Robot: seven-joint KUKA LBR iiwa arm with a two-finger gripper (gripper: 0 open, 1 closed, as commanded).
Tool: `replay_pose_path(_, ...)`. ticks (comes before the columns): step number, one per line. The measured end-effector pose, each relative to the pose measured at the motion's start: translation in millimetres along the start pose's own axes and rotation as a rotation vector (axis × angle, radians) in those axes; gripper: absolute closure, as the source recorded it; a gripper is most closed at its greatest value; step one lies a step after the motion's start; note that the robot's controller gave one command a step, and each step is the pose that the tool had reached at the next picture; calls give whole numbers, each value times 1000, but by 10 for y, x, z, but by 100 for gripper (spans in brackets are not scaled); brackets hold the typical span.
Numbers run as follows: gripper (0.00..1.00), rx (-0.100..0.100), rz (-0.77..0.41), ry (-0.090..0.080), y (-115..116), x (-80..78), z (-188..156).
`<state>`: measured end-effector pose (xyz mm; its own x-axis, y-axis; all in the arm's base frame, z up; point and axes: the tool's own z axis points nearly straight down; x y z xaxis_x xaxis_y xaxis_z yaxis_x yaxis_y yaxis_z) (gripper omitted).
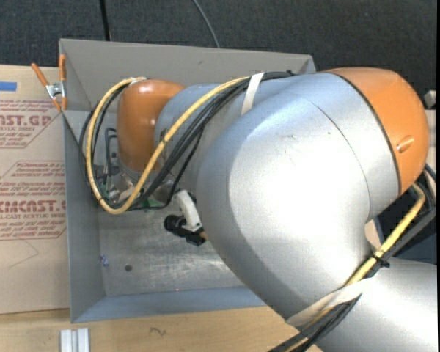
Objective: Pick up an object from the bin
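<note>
reaching into the grey bin (84,270) from the right, the arm (301,196) has its gripper (119,188) low in the bin's left half, close to the left wall and about midway between the far and near walls. whether the gripper is open, closed or gripping anything cannot be told: the orange cover (143,119) on the wrist and a loop of yellow and black cables (95,145) stand over it, and what lies directly beneath is hidden. nearest to it, just to its right, a small green thing (152,203) peeps out at the edge of the cables, with too little showing to tell its kind. a little further right and toward the near wall, a small black piece (185,224) with a white part lies on the floor (143,259), close under the arm and apart from the gripper. toward the near-left corner the floor is scratched metal with one dark speck (128,268). the arm's silver body, capped by a second orange band, covers the bin's right half.
</note>
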<state>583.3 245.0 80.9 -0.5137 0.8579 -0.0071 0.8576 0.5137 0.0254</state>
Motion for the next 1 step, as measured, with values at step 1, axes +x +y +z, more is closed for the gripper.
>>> replay_pose_path(1,100,18,-2,6,38,-4,-685)
